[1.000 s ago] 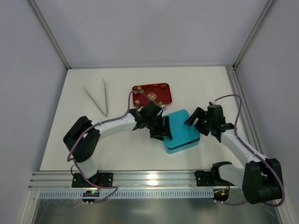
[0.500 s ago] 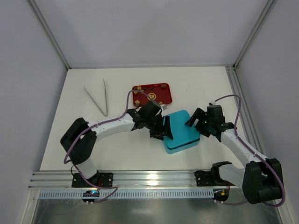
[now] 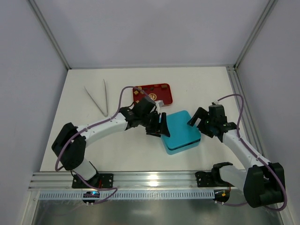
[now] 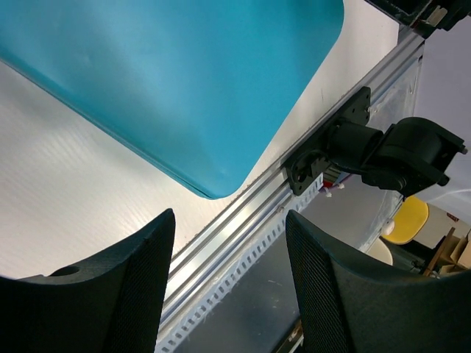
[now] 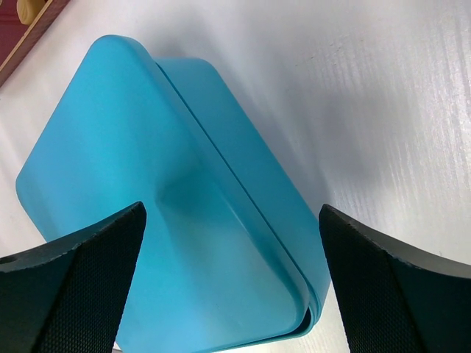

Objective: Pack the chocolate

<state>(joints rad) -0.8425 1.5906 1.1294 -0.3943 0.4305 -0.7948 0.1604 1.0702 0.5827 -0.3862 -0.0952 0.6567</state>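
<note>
Turquoise lidded box (image 3: 180, 133) mid-table, red tray (image 3: 152, 93) just behind, two grey sticks (image 3: 95, 100) at left.

From the top external camera we look steeply down from above and behind the arm bases, facing the far edge of the counter (image 3: 201, 89). All four edges are in view, with the rail (image 3: 154, 177) along the near edge at the bottom. From the left wrist camera we sit low and close over the middle of the counter, facing the near right corner past the left gripper (image 4: 229, 220). From the right wrist camera we hang just above the turquoise box (image 5: 169, 220), framed by the right gripper (image 5: 232, 213), looking toward the red tray (image 5: 22, 33) nearer the far edge. All three views share that box.
</note>
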